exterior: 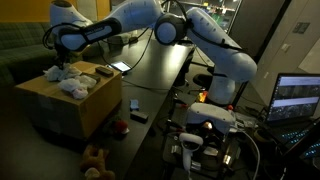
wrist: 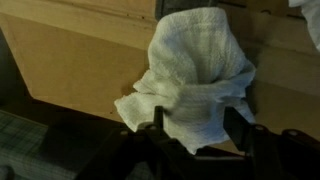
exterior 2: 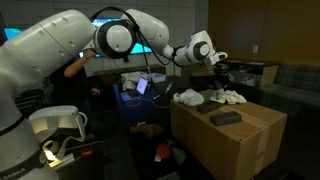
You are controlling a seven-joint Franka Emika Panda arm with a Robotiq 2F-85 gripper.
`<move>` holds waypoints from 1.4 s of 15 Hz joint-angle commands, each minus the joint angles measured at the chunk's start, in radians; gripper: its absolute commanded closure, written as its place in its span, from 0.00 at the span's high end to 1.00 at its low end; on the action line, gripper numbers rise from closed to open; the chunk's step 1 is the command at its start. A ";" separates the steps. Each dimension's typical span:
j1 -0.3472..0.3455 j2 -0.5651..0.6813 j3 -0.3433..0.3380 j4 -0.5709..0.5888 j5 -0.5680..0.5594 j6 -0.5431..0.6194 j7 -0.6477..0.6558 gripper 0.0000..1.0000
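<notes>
Gripper [wrist: 197, 125] jaws stand partly apart, one on either side of a white cloth [wrist: 195, 70] heaped at the box's [wrist: 70, 60] edge. The fingers [wrist: 157, 135] touch its folds.

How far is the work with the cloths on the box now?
Looks done: one cloth lies free on the cardboard box. In hand: the gripper has a second cloth between its fingers but is opening and letting it go. Left, perhaps: both cloths are crumpled, not folded.

One cardboard box [exterior 2: 235, 142], two dark flat objects [exterior 2: 225, 117], two white cloths [exterior 2: 188, 96].
</notes>
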 commanded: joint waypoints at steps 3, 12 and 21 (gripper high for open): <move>-0.103 -0.148 0.126 -0.079 0.130 -0.159 -0.263 1.00; -0.274 -0.552 0.146 -0.463 0.281 -0.430 -0.343 1.00; -0.343 -0.871 0.079 -0.917 0.457 -0.370 -0.421 1.00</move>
